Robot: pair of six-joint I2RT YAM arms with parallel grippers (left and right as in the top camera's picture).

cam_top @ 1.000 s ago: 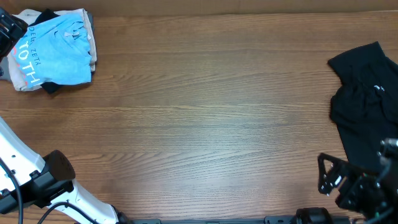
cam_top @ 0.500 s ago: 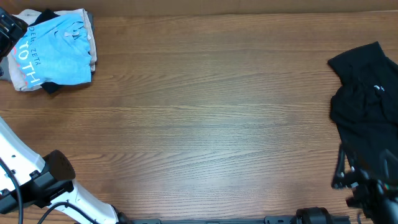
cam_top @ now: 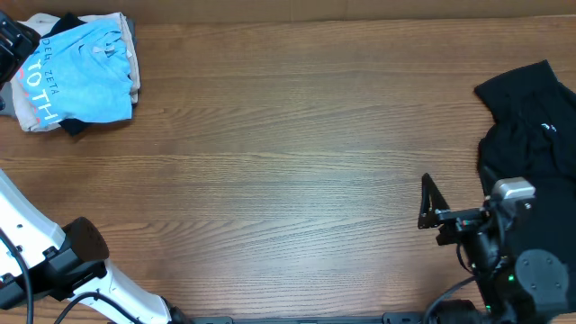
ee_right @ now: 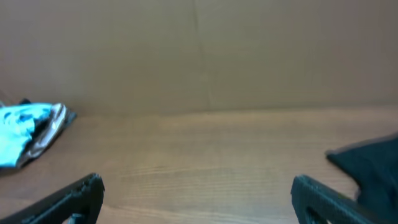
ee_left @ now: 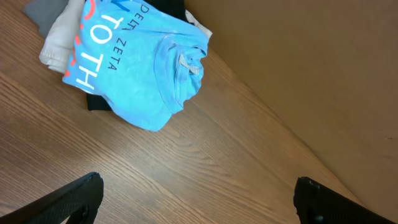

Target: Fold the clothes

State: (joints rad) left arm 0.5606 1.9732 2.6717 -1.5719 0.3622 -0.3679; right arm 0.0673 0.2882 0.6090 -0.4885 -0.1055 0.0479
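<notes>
Clearly legible on blue T-shirt (ee_left: 134, 74): "TO TH", "ZETA"; left gripper (ee_left: 199, 202), right gripper (ee_right: 198, 199) both spread wide, empty

The light blue T-shirt (cam_top: 85, 76) with white lettering lies folded, collar-up, at the table's (cam_top: 297, 135) far-left corner.

A wood-grain table (cam_top: 297, 162) carries two lots of clothing, well apart. At its far left corner, a light blue T-shirt (cam_top: 85, 81) tops a beige cloth (cam_top: 30, 124) and a black garment (cam_top: 70, 129). A rumpled black pile (cam_top: 526, 135) lies at its right edge.
</notes>
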